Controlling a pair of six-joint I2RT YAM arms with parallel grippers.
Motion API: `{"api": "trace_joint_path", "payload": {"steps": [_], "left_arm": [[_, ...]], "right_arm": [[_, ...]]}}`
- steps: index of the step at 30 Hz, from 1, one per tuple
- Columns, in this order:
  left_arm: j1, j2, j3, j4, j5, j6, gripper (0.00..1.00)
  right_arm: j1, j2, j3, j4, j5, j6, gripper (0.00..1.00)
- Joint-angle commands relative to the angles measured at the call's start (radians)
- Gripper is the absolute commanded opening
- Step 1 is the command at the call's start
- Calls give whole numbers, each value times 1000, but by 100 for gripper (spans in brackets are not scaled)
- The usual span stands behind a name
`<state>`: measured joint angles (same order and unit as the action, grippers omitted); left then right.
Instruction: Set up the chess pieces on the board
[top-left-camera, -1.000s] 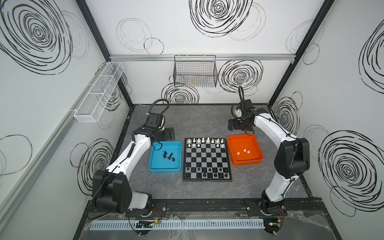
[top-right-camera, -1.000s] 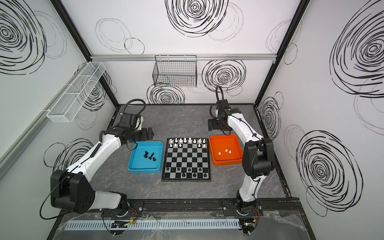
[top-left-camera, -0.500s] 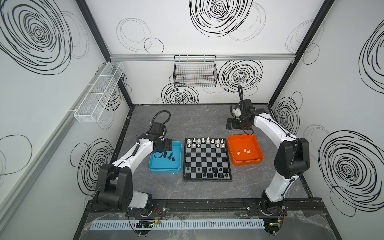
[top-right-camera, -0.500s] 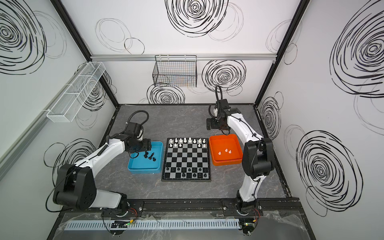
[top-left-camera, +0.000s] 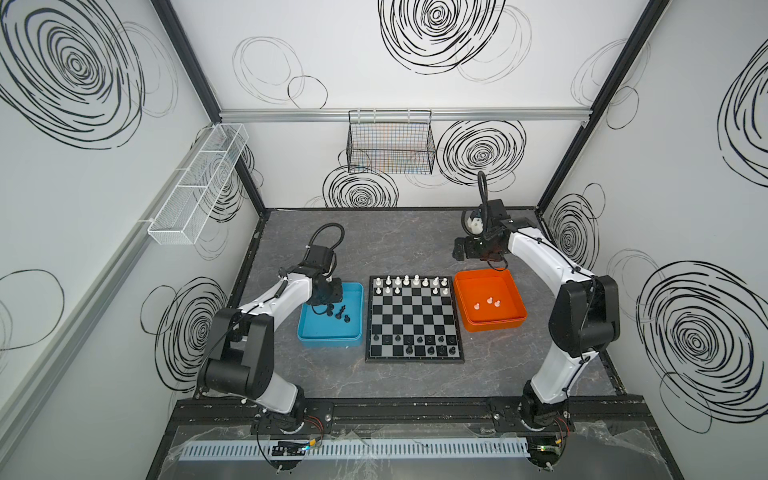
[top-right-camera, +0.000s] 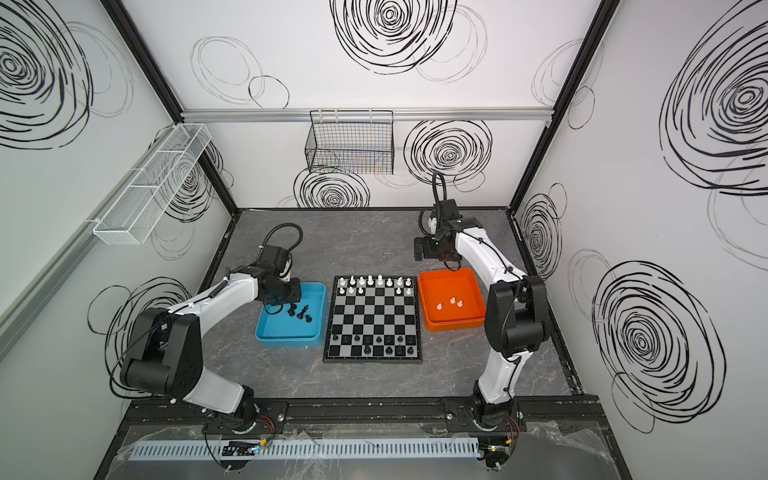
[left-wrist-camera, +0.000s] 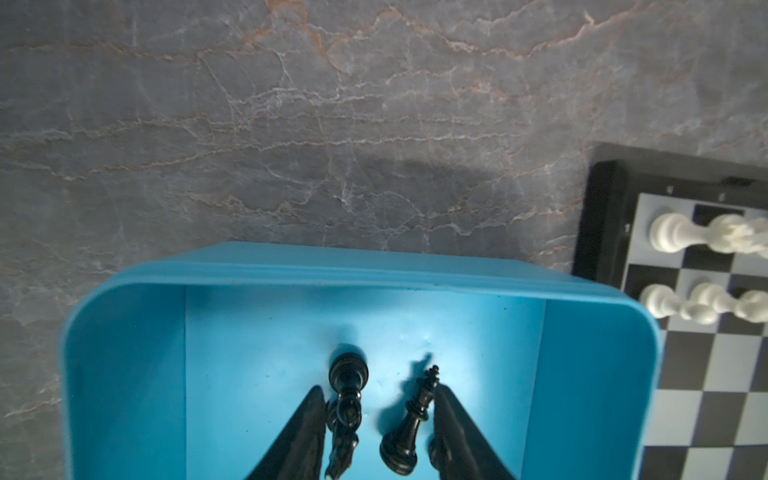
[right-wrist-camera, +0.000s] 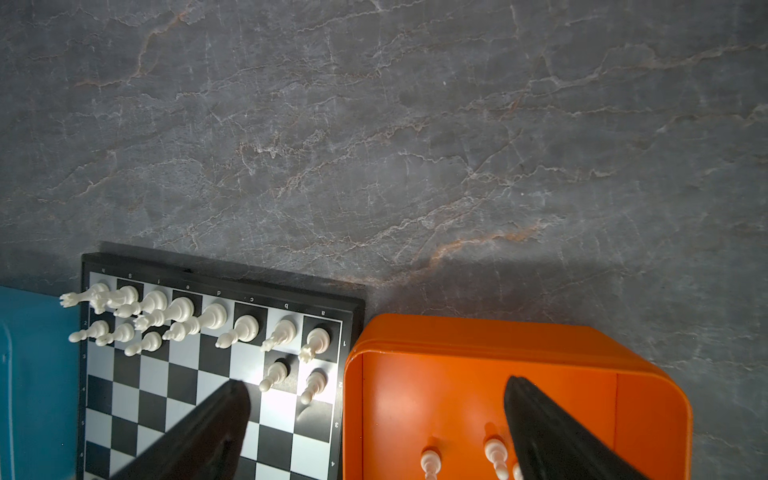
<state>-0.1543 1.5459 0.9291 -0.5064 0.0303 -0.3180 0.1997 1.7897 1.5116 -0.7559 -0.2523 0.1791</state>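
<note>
As the left tool flanks it, the black king lies still on its side.

You have white walls scrawled with black swirls, a grey marbled floor, a black wire basket on the far wall, and a white mesh rack on the left.

The board is checked black and grey inside a thin black frame, with plain white chess pieces and glossy black chess pieces. The blue tray is bright sky-blue, the orange tray vivid and even. The table is dark grey marble veined pale and rust, the walls white with black scribbled spirals.
</note>
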Motion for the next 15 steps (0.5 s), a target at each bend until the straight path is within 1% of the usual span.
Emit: {"api": "trace_joint_path", "payload": {"steps": [1,6,15], "left_arm": [[0,19,-15,31,-12,4,43],[1,37,-27,37,-33,7,40],[0,57,-41,54,-33,6,32]], "right_arm": [[-7,-3,-9,10,2,-13,100],[-9,7,-11,12,1,-14,100],[-15,14,-17,14,3,-14,100]]}}
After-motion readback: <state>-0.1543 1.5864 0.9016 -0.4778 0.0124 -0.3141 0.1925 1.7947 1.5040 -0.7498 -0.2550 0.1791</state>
